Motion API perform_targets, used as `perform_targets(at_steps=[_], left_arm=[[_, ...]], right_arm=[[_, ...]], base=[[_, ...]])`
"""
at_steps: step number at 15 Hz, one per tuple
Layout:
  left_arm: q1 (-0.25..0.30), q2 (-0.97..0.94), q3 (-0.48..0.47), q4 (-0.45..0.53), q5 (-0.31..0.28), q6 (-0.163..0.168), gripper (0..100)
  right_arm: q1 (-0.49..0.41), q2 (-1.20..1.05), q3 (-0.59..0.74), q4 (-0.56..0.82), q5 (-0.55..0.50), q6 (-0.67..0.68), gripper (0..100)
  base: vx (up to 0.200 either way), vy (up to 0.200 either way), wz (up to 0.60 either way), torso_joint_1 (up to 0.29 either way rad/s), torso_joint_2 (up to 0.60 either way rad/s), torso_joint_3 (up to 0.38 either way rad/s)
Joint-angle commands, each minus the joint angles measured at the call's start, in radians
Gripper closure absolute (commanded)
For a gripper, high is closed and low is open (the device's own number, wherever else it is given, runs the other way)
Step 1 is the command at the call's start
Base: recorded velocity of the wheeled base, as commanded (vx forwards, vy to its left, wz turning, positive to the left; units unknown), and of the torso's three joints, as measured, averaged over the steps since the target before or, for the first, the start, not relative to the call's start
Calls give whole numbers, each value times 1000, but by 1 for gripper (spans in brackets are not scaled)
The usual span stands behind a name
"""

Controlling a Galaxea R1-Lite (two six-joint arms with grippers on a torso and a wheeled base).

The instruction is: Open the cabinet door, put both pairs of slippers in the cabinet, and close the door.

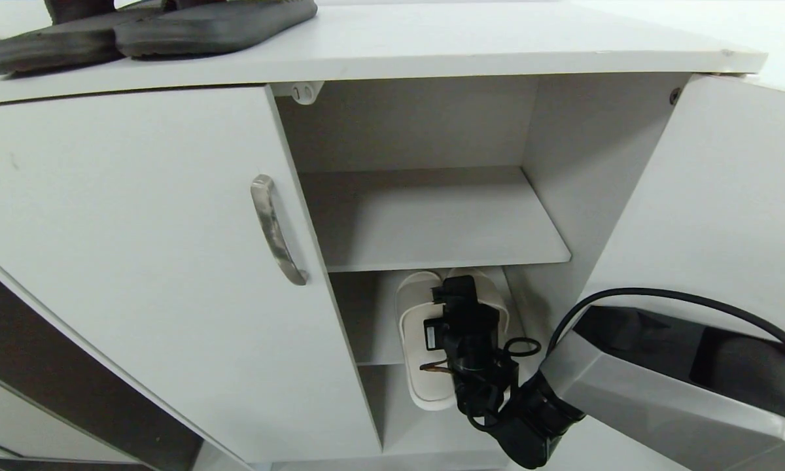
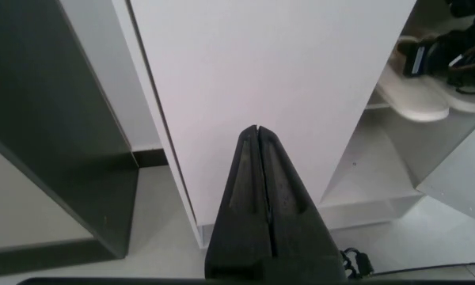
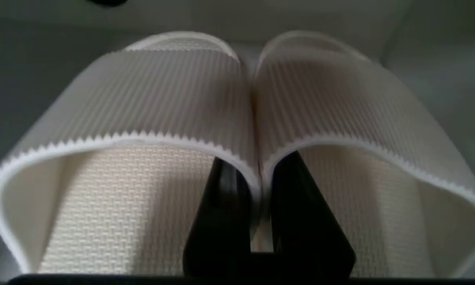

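Two pairs are at stake, and one is not yet in. The dark slippers (image 1: 144, 29) lie on the cabinet (image 1: 432, 46) top at the far left. The white slippers (image 1: 425, 340) sit on the lower shelf (image 1: 366, 327), behind the open right door (image 1: 726, 196). The right claw (image 1: 461, 307) holds them.

Their heels look to stick out over the near edge of that shelf. Let go here, they could tip out or stop the door from closing. The fingers (image 3: 301, 214) also sit under the straps, one in each slipper. Pulling back before they open enough would likely drag the pair out with them. The dark pair lies above the closed left door (image 1: 137, 248), and a careless grab could push it off the far side.

The right wrist view shows the grip itself. The two fingers pinch the touching inner strap walls of the white slippers (image 3: 166, 103), so the jaws stand narrow with both slippers between them. The head view hides this behind the claw, but it shows which shelf is used and that the middle shelf (image 1: 432, 222) is bare. The left wrist view shows the left claw (image 2: 257, 158) pressed fully together, holding nothing, facing the closed door low down.
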Motion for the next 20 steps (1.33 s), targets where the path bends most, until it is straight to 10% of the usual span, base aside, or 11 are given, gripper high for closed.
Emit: perform_targets(at_steps=[1, 20], left_arm=[[0, 2, 0, -1, 0, 0, 100], [0, 2, 0, 1, 0, -2, 100]], right_arm=[[-1, 15, -19, 2, 0, 2, 100], [-81, 160, -420, 258, 15, 12, 100]], base=[[0, 0, 0, 0, 0, 0], [0, 0, 0, 0, 0, 0]])
